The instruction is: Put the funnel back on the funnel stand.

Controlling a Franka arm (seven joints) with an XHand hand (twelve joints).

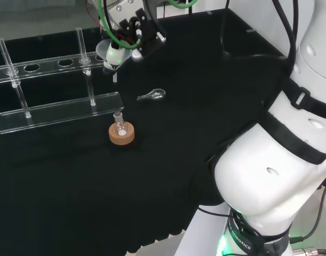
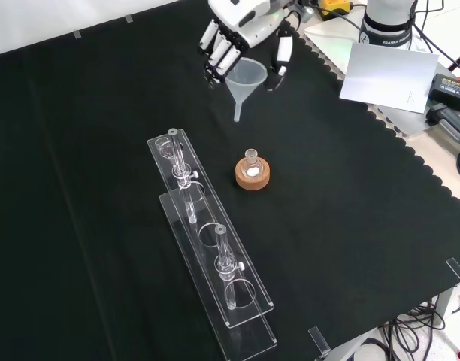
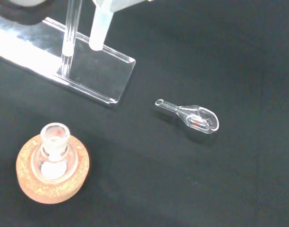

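Hand curled round the funnel, holding it in the air above the bench, spout down.

Fingers and thumb close on the funnel's rim at the top of the front view; in the head view its spout hangs just beside the right end of the clear funnel stand, level with the top rail and near the post at that end. Between hand and stand nothing blocks the way. A small flask sits upright in a cork ring near the stand's end, below the funnel in the front view. A small clear glass piece lies flat on the cloth, apart from both. Writing can be read on the arm's base.
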